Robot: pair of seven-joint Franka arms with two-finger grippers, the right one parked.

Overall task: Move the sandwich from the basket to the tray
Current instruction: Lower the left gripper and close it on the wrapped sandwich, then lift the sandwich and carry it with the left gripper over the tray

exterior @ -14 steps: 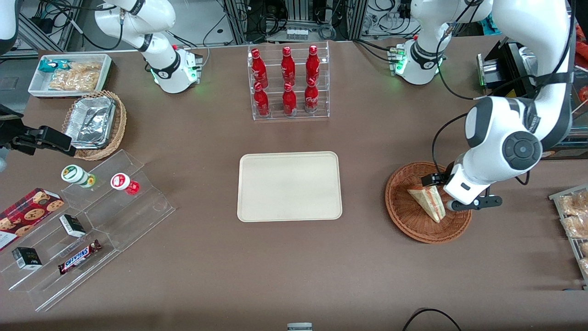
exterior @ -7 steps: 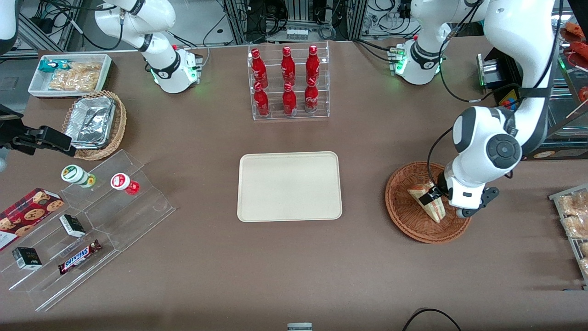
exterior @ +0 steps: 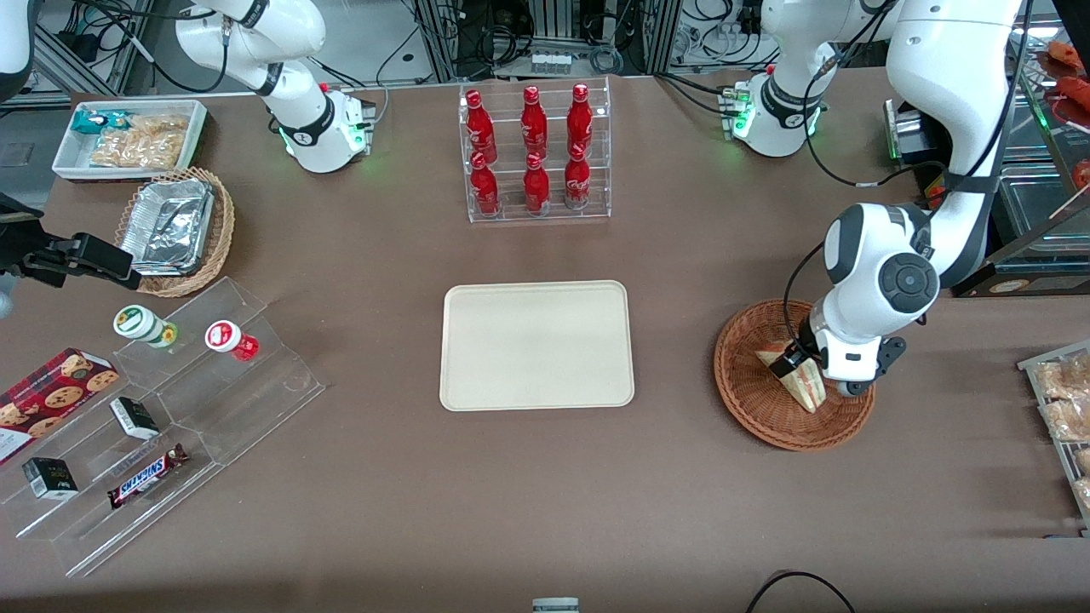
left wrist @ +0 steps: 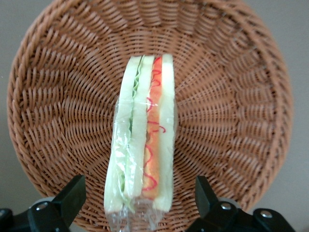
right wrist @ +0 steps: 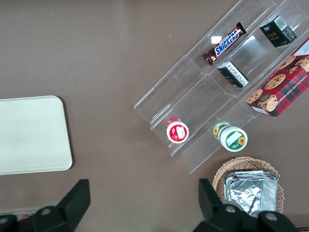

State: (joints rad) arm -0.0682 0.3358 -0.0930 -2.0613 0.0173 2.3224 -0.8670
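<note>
Two black fingers of the left gripper (left wrist: 137, 203) stand spread wide astride the clear-wrapped white-bread wedge sandwich (left wrist: 142, 140) lying in the round reddish-brown wicker basket (left wrist: 231, 96), so it should descend centred and pinch gently before lifting.

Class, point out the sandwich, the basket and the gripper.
sandwich (left wrist: 142, 140), left wrist view, on its filling edge.
basket (left wrist: 231, 96), left wrist view, on its woven wall.
gripper (left wrist: 140, 198), left wrist view, midway between open fingertips, straddling the sandwich.
</note>
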